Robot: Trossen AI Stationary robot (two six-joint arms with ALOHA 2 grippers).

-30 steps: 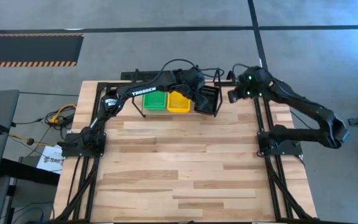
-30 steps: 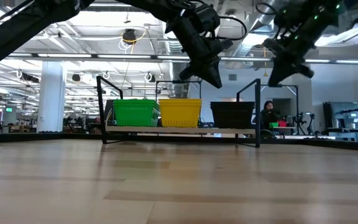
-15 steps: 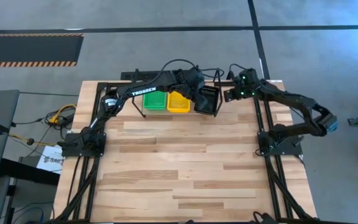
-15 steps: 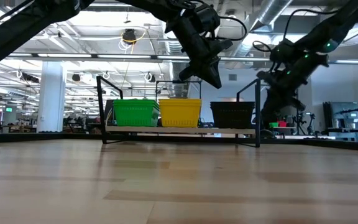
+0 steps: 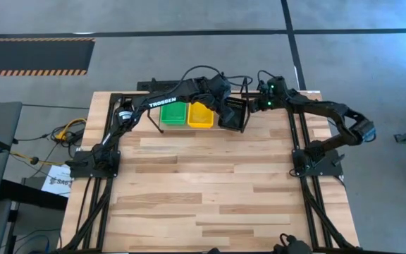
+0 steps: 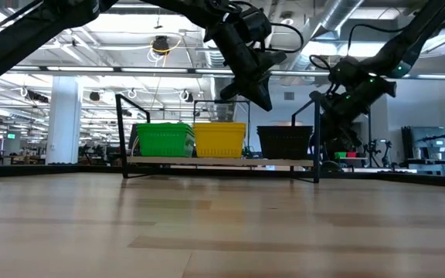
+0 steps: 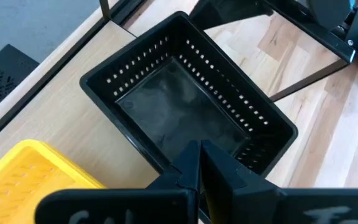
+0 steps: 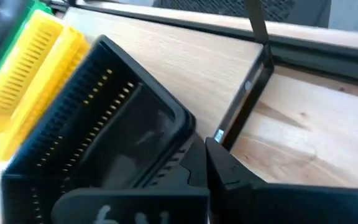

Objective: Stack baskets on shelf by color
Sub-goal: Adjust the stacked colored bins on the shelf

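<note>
The low black wire shelf (image 6: 118, 131) stands at the table's far edge. On it, from left to right, sit a green stack (image 5: 175, 113), a yellow stack (image 5: 201, 114) and a black stack (image 5: 232, 113) of baskets. My left gripper (image 6: 263, 100) is shut and hovers just above the near rim of the top black basket (image 7: 185, 99), touching nothing. My right gripper (image 5: 258, 106), also shut, is down at the shelf's right end loop (image 8: 244, 106), beside the black stack (image 8: 104, 137). My right gripper (image 8: 209, 149) has its shut fingertips against the wire upright of the shelf's right end loop (image 8: 229, 127), well above the table. It comes from the table's right, slanting down. The shelf stands on the table.
The black tube frame (image 5: 294, 134) of the arms runs along both table sides, close by the shelf's right end. The wooden table top (image 5: 203, 183) lies bare in front of the shelf. Cables and a paper (image 5: 55, 176) lie off the table's left edge.
My right gripper has come down from high up beside the shelf and moved toward the table's left, onto the right end loop. The shelf with its three stacks has slid slightly toward the left. My left gripper has kept still above the black stack.
</note>
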